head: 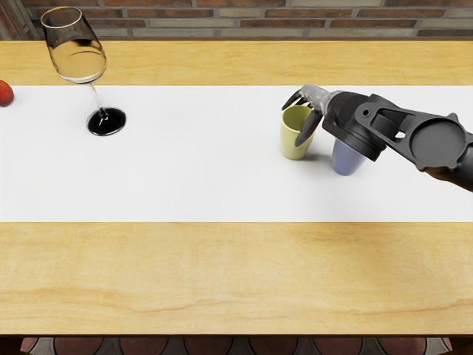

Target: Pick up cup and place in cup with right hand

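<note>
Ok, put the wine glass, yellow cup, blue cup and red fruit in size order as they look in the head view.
Wine glass
Yellow cup and blue cup, unranked: blue is partly hidden
Red fruit, cut off at the edge

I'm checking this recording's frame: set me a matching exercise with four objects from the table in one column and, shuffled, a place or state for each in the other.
Column one
1. Wine glass
2. Yellow-green cup
3. Blue-violet cup
4. Red round object

Column two
A. Partly hidden by the right arm
B. Cut off by the picture's left edge
C. Transparent, standing on a dark round foot
D. Has the right robot hand at its rim

Right pairs: 1-C, 2-D, 3-A, 4-B
</note>
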You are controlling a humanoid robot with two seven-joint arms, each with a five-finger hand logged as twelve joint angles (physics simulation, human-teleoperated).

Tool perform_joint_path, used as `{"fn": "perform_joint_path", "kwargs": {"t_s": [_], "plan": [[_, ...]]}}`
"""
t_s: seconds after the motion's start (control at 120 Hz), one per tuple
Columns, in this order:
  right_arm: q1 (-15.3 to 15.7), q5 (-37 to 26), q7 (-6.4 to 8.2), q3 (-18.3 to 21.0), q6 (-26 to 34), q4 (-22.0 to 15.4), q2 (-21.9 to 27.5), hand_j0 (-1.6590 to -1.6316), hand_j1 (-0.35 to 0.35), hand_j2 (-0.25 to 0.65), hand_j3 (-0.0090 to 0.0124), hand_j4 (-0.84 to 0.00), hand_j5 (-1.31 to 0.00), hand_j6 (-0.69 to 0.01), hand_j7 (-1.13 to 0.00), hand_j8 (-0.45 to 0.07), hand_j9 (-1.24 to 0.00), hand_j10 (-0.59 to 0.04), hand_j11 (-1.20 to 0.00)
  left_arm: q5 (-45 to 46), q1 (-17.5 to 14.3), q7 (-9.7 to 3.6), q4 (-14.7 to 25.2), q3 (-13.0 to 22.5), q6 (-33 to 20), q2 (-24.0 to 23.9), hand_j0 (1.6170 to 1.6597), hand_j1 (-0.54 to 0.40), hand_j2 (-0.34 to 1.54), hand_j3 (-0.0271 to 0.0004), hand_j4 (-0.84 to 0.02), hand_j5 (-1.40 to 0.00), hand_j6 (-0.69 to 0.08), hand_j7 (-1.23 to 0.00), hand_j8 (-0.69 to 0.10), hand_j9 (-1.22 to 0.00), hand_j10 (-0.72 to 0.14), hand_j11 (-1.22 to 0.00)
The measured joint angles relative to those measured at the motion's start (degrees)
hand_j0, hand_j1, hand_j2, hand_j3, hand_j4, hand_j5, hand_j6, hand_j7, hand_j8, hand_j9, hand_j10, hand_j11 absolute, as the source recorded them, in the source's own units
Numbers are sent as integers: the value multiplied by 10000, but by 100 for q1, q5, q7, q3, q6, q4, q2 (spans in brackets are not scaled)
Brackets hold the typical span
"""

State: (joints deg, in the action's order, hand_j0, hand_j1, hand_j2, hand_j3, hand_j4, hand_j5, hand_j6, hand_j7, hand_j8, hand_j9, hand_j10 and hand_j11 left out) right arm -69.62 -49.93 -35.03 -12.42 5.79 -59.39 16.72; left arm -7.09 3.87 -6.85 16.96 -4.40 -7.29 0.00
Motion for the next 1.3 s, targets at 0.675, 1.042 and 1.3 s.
{"fn": "perform_joint_path", "kwargs": {"t_s": [0.675,1.042,1.3], "plan": [[-1273,1154,2,-249,-2207,-109,812,-16553,403,-848,4,-4172,-5662,-3500,-5566,-2954,-5650,-3972,-5630,2,0,0,0,1,0,0,16581,3490,-2,0,0,1,0,1,1,1,1,1],[-1358,1219,2,-578,-3037,-581,1765,-16577,1127,1072,0,-4328,-6128,-3239,-5924,-2500,-6024,-3490,-6029,4,0,0,0,1,0,0,16581,3491,-2,0,0,1,0,1,0,1,1,1],[-1351,1374,2,-568,-3279,-597,2118,-16557,1068,241,-1,-4578,-6450,-2881,-6226,-2190,-6284,-3237,-6292,1,0,0,0,1,0,0,16581,3490,-2,0,0,1,0,1,0,1,0,1]]}}
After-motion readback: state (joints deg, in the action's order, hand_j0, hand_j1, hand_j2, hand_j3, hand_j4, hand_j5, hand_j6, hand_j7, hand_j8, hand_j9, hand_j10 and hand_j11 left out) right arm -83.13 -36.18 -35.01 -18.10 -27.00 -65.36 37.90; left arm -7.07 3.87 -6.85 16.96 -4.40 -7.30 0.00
